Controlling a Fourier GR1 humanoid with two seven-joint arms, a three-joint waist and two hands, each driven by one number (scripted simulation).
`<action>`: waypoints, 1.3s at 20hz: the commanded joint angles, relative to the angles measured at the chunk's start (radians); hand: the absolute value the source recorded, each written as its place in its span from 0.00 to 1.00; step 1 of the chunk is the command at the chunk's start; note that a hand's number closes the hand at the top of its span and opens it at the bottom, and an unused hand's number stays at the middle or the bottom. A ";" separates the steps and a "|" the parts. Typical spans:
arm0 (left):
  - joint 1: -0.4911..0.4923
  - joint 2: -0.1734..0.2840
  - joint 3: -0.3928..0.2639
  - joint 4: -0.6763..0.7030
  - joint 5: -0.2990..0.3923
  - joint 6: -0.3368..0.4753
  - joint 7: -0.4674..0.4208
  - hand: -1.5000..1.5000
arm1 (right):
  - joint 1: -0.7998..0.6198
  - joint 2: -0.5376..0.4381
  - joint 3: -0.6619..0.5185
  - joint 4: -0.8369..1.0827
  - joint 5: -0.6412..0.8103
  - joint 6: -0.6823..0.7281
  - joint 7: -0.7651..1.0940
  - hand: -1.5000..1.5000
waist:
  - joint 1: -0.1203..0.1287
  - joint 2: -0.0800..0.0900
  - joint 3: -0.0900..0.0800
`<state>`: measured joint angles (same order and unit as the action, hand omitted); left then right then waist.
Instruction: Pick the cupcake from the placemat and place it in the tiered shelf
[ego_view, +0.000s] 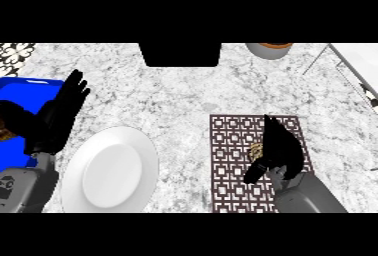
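A brown patterned placemat (229, 165) lies on the marble counter at the lower right. The cupcake (257, 151) sits on it, only a small tan part showing left of my right hand (282, 147). That hand lies over the mat with its fingers pointing away and its thumb below the cupcake; it is beside the cupcake, not closed round it. My left hand (57, 112) rests open at the left edge, fingers up. The tiered shelf (354, 65) shows as white boards with a thin frame at the top right corner.
A large white plate (111, 172) lies at the lower left. A blue tray (18, 95) sits behind my left hand. A black block (181, 54) stands at the back centre, and a grey pot (269, 50) right of it.
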<state>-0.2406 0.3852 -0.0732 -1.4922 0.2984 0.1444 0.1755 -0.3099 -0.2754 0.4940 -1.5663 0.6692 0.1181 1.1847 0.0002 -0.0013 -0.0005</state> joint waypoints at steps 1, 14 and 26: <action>0.020 -0.032 -0.021 -0.022 -0.036 0.020 0.003 0.50 | 0.042 0.009 -0.035 0.004 0.025 0.026 0.109 0.00 | -0.003 0.000 0.000; 0.001 -0.062 0.040 0.014 -0.065 -0.031 -0.007 0.50 | 0.038 0.143 -0.136 0.215 0.117 -0.001 -0.037 0.00 | 0.000 0.001 0.000; -0.006 -0.096 0.073 0.025 -0.110 -0.058 0.001 0.50 | 0.040 0.150 -0.097 0.317 0.241 -0.050 -0.300 1.00 | 0.001 0.002 0.001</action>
<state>-0.2376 0.3069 0.0000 -1.4940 0.2105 0.0831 0.1894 -0.2733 -0.1390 0.3553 -1.2961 0.8738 0.1020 0.9753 0.0005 -0.0069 -0.0057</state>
